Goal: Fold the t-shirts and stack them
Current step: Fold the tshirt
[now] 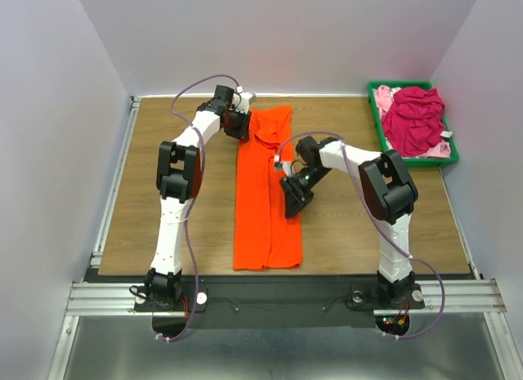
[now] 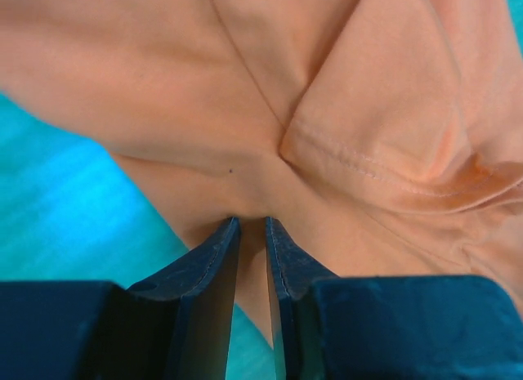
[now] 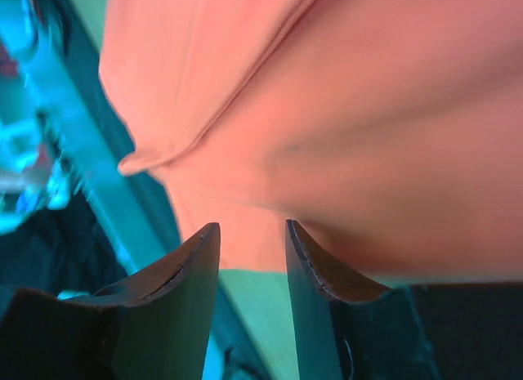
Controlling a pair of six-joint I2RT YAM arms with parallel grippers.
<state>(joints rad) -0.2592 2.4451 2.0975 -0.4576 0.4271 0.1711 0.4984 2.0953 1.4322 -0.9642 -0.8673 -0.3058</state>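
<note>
the orange t-shirt [image 1: 265, 192] lies as a long narrow strip down the middle of the bench [image 1: 347, 233], collar end at the far edge, hem by the near edge. it is light, thin and limp, so it will likely sag and drag unless taken at corners or hems, all layers together. the left end effector [image 1: 239, 122] sits at the strip's far left corner, jaws a sliver apart with cloth in the gap; i cannot tell if they pinch it. the right end effector [image 1: 292, 202] stands spread at the right edge, holding nothing. the magenta t-shirt [image 1: 417, 118] and pale pink t-shirt [image 1: 382, 94] lie in the green bin [image 1: 418, 161] at the far right corner.
</note>
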